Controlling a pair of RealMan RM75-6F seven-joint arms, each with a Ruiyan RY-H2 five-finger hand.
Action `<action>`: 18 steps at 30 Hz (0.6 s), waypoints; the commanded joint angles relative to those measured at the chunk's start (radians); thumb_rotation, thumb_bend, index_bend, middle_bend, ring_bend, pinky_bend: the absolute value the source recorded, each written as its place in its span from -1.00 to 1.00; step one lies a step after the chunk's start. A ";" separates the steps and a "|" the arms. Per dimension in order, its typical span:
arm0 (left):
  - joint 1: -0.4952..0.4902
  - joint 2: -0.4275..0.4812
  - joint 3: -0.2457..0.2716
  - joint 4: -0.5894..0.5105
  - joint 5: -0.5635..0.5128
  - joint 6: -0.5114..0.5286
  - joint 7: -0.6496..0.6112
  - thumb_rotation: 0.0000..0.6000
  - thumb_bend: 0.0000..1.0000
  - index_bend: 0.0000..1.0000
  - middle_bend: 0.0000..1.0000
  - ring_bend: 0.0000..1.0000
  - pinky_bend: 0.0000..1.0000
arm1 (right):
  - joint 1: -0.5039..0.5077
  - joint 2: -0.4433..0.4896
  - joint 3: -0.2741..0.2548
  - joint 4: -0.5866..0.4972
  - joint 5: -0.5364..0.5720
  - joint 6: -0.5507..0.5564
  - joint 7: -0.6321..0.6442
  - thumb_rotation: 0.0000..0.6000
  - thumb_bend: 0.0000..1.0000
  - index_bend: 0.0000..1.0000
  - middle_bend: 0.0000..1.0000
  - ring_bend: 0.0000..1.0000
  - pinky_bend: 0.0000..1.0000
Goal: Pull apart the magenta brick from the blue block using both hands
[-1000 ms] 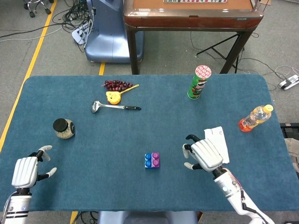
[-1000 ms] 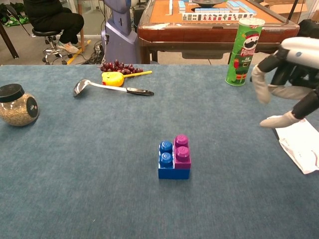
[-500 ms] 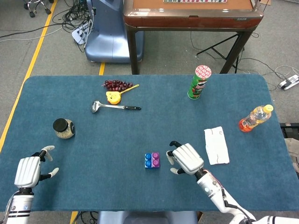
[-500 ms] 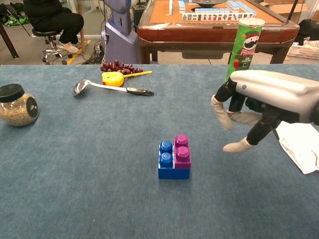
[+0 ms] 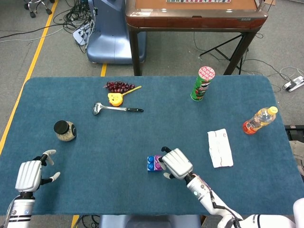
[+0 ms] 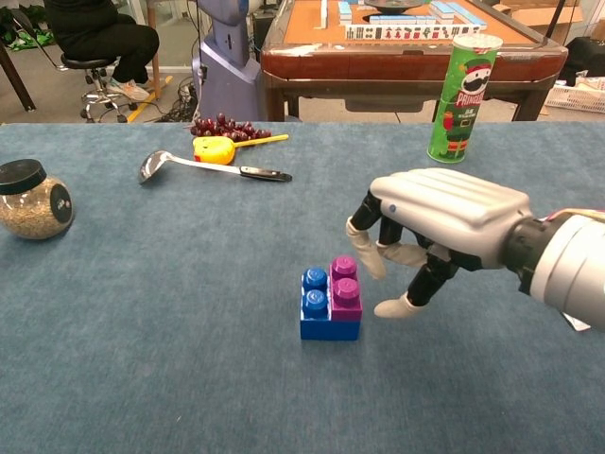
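Approach step: right hand (image 6: 430, 236), fingers apart and empty, hovers just beside the magenta brick (image 6: 345, 288), which sits on the blue block (image 6: 321, 307) mid-table. Left hand (image 5: 29, 173), also empty and spread, waits well apart; the right must next grip the brick.

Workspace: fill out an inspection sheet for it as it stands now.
Surface: blue cloth table, flat.
Job's things: magenta brick seated on blue block, unseparated.
Clutter: jar, ladle, grapes, yellow item, chips can, bottle, paper.
Hands: right hand beside the brick, fingers apart, no grip visible; left hand at the near-left corner, holding nothing.
Cables: on the floor behind the table.
Surroundings: mahjong table, seated person.
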 commanded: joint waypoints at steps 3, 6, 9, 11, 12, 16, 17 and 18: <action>0.000 -0.004 0.001 0.001 0.001 -0.001 0.000 1.00 -0.85 -0.30 0.02 0.02 0.44 | 0.016 -0.026 0.000 0.019 0.012 0.002 -0.019 1.00 -1.00 0.40 1.00 0.99 1.00; -0.001 -0.006 0.002 0.001 0.000 -0.004 0.001 1.00 -0.85 -0.29 0.02 0.02 0.44 | 0.026 -0.042 0.000 0.035 0.018 0.002 -0.033 1.00 -1.00 0.40 1.00 0.99 1.00; 0.000 -0.008 0.004 0.002 0.001 -0.005 0.001 1.00 -0.85 -0.28 0.02 0.02 0.44 | 0.034 -0.057 -0.001 0.050 0.025 0.005 -0.051 1.00 -1.00 0.40 1.00 0.99 1.00; 0.001 -0.009 0.004 0.002 -0.001 -0.005 0.000 1.00 -0.85 -0.27 0.02 0.02 0.44 | 0.040 -0.065 -0.001 0.056 0.037 0.002 -0.060 1.00 -1.00 0.40 1.00 0.99 1.00; 0.001 -0.009 0.004 0.002 -0.001 -0.005 -0.001 1.00 -0.85 -0.27 0.02 0.02 0.45 | 0.043 -0.069 -0.001 0.060 0.044 0.001 -0.065 1.00 -1.00 0.40 1.00 0.99 1.00; 0.001 -0.011 0.005 0.004 -0.003 -0.008 -0.002 1.00 -0.85 -0.26 0.02 0.02 0.45 | 0.053 -0.083 -0.001 0.074 0.061 0.000 -0.081 1.00 -1.00 0.40 1.00 0.99 1.00; 0.001 -0.011 0.006 0.005 -0.003 -0.009 -0.003 1.00 -0.85 -0.26 0.02 0.02 0.45 | 0.055 -0.086 -0.001 0.078 0.064 0.000 -0.084 1.00 -1.00 0.40 1.00 0.99 1.00; 0.001 -0.012 0.006 0.006 -0.004 -0.010 -0.003 1.00 -0.85 -0.26 0.02 0.02 0.45 | 0.058 -0.091 0.000 0.083 0.069 0.000 -0.088 1.00 -1.00 0.40 1.00 0.99 1.00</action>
